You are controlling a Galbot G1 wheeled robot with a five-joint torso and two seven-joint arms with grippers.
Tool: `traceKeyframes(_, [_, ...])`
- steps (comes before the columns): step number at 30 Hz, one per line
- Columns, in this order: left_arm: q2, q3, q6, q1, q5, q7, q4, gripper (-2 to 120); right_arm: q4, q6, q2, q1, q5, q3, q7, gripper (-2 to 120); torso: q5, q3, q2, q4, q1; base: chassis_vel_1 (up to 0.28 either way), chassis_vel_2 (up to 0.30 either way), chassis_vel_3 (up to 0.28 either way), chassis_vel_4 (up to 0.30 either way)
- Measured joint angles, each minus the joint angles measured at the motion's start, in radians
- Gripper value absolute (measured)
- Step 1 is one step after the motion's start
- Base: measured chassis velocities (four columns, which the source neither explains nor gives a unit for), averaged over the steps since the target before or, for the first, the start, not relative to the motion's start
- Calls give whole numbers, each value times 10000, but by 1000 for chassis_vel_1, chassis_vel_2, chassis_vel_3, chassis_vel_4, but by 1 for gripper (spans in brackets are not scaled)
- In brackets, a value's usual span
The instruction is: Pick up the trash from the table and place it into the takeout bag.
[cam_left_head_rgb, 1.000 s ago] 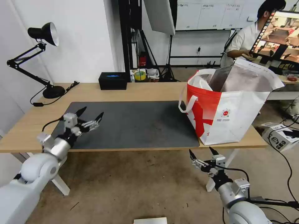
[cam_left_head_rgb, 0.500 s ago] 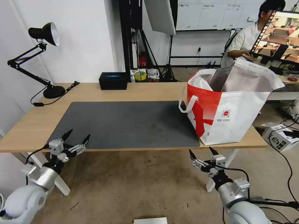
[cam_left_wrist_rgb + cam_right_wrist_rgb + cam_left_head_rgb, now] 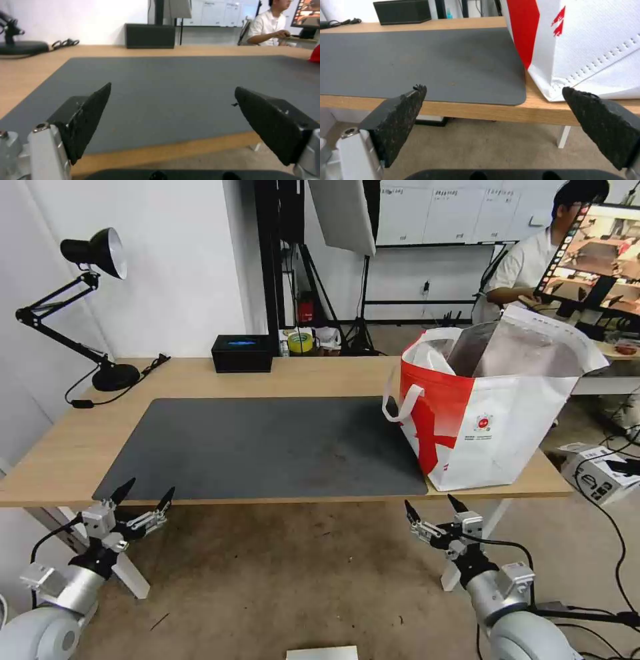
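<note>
My left gripper (image 3: 143,491) hangs spread and empty in front of the worktop (image 3: 60,447) edge; my right gripper (image 3: 432,505) likewise, near the takeout bag (image 3: 507,427).

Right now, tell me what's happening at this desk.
Nothing is being handled. The left claw hangs open just in front of the desk's near edge, in front of the grey mat's corner. The right claw hangs open in front of the edge too, near the white and red takeout bag, which stands on the desk's right end. No trash is visible on the mat; a black box and a lamp sit at the back.
</note>
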Motion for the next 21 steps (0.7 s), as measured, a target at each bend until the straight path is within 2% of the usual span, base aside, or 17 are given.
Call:
traceKeyframes(8, [-203, -458, -230, 596, -9, 128, 99, 100, 0, 0, 0, 0, 0, 0, 0, 100, 0, 0, 0, 0, 0, 0, 0, 0, 0])
traceKeyframes(21, [-582, -542, -433, 1060, -35, 255, 518, 100, 0, 0, 0, 0, 0, 0, 0, 100, 0, 0, 0, 0, 0, 0, 0, 0, 0])
